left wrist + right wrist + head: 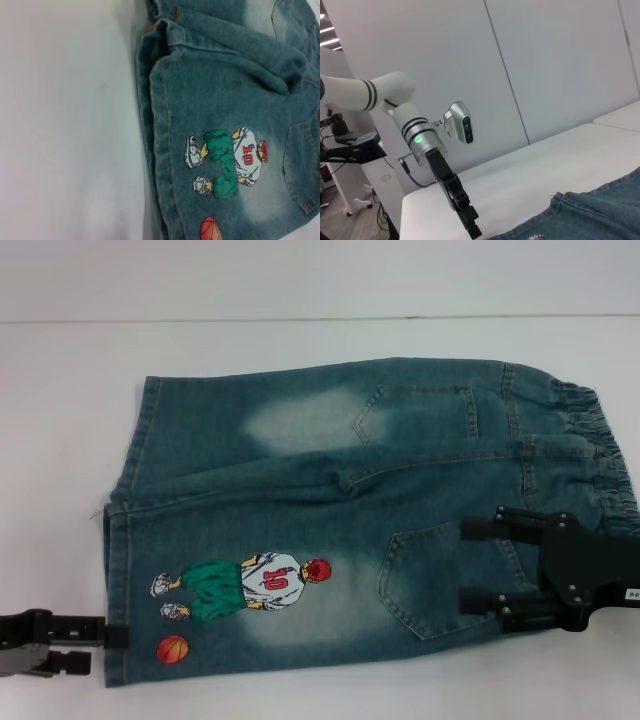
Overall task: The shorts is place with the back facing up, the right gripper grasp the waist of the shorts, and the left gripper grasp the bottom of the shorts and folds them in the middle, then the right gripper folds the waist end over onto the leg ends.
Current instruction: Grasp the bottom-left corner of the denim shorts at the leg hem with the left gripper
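Observation:
Blue denim shorts (330,500) lie flat on the white table, back pockets up. The elastic waist (600,450) is at the right and the leg ends (125,530) at the left. A basketball-player print (245,585) marks the near leg. My right gripper (470,562) hovers open over the near back pocket, just inside the waist, holding nothing. My left gripper (110,636) sits at the near leg's hem, its tip overlapping the hem edge. The left wrist view shows the hem (157,150) and print close up. The right wrist view shows the left gripper (472,227) beside the denim (600,210).
The white table (320,340) extends beyond the shorts on all sides, with its far edge against a pale wall. An orange basketball print (173,649) lies near the front hem corner.

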`<action>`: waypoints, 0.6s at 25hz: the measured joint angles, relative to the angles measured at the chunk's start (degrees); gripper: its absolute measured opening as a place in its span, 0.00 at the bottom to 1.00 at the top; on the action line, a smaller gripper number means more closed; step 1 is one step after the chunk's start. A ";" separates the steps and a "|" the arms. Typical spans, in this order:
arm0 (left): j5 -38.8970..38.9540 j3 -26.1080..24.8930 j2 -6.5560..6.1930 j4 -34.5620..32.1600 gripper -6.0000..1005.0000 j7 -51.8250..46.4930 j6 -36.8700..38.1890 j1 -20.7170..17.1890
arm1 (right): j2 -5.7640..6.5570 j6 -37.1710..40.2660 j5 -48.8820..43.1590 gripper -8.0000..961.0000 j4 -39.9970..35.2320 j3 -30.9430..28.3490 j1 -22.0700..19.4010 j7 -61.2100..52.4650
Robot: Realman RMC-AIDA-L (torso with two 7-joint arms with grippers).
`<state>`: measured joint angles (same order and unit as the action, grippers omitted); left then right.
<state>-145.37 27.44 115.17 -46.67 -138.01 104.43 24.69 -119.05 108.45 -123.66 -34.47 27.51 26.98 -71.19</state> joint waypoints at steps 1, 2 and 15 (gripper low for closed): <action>-0.01 0.29 0.06 0.09 0.90 -0.01 -0.25 0.03 | 0.00 0.00 0.00 0.96 0.00 0.00 -0.01 0.00; -0.01 0.61 0.14 0.10 0.90 -0.01 -0.40 0.02 | 0.01 0.00 0.00 0.96 0.00 -0.01 0.00 0.00; -0.13 2.76 1.04 0.74 0.90 -0.06 -1.72 0.78 | 0.14 0.00 0.00 0.96 0.26 -0.01 0.00 0.00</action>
<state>-145.50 30.20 116.21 -45.93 -138.07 102.71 25.47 -118.91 108.46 -123.66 -34.21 27.51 26.98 -71.19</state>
